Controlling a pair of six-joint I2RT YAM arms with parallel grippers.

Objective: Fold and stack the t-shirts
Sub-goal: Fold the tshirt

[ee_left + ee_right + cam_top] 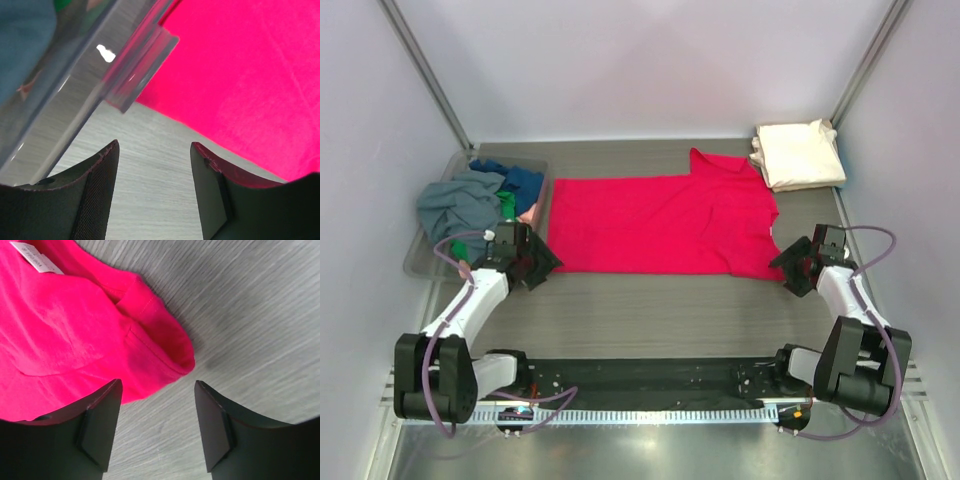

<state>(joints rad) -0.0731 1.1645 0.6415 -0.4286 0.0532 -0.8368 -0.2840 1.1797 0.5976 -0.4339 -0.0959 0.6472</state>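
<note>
A bright red t-shirt lies spread flat across the middle of the table, partly folded. A cream-white folded shirt sits at the back right. Grey, blue, green and pink shirts are heaped in the clear bin. My left gripper is open and empty beside the red shirt's near left corner, over bare table. My right gripper is open and empty at the shirt's near right corner, its jaws just short of the sleeve hem.
The clear plastic bin stands at the left; its wall and handle show close to my left gripper. Grey walls enclose the table on three sides. A black rail runs along the near edge.
</note>
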